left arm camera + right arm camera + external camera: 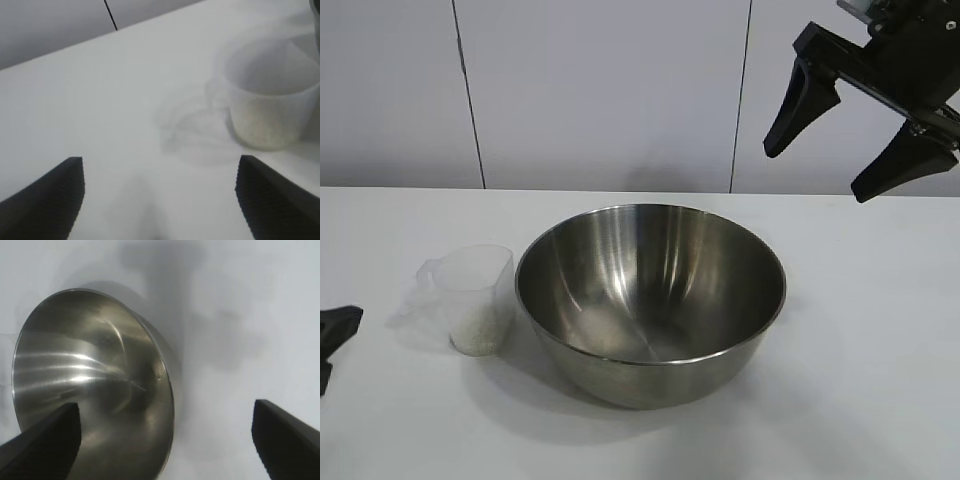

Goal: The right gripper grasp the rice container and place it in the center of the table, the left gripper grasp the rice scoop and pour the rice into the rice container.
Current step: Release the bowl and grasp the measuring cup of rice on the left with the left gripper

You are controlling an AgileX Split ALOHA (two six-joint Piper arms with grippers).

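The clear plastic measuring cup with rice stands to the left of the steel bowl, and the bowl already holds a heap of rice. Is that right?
Not quite. The large round stainless-steel bowl is empty; the exterior view and the right wrist view show only bare metal inside. The white rice is still in the small clear plastic measuring cup, which does stand left of the bowl.

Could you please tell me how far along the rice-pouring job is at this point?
Done: the round stainless-steel bowl sits mid-table, empty; the open right gripper hangs clear to the right of it. In hand: the open left gripper faces the clear plastic measuring cup of rice, not touching. Left: grasping and pouring.
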